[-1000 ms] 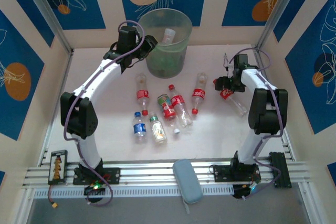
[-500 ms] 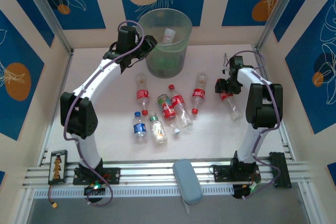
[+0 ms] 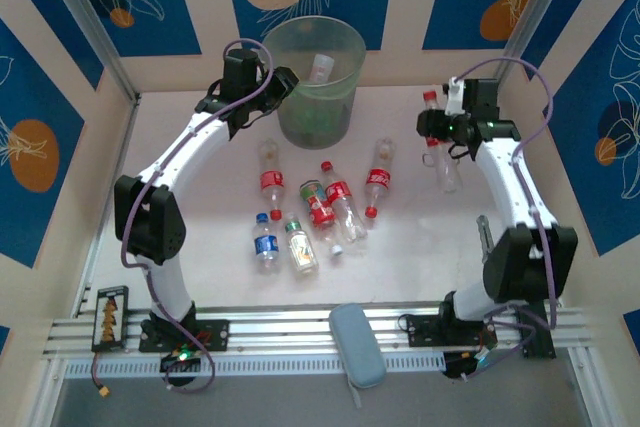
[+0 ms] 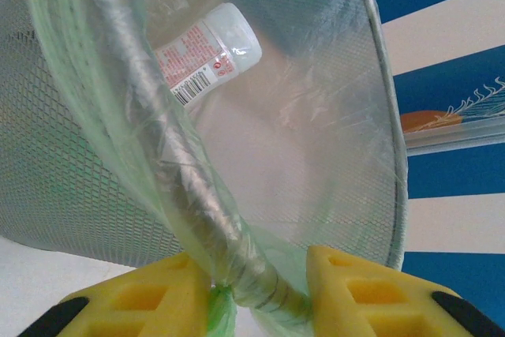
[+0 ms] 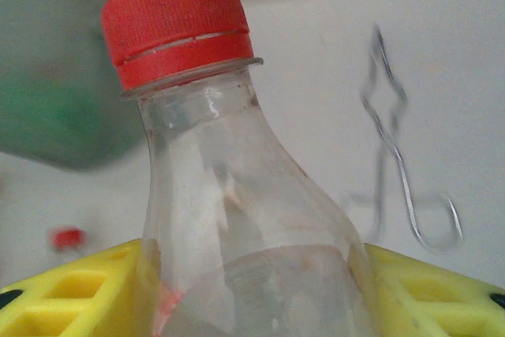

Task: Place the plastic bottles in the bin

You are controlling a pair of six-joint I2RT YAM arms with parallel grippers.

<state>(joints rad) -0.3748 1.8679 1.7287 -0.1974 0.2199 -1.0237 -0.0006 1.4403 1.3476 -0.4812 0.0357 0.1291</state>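
1. The left pincer is part open around the rim of the bin, which stands at the far middle of the bench.
2. A white-capped bottle is seen inside the bin.
3. The right pincer is clamped around a red-capped bottle, held to the right of the bin.
4. The other bottles are laid out mid-bench.

The bin stood at the far middle of the table, with one bottle inside it. Nearer lay a cluster of bottles, with a lone bottle held up to their right, and wire tongs nearer again. A pad lay at the near edge.
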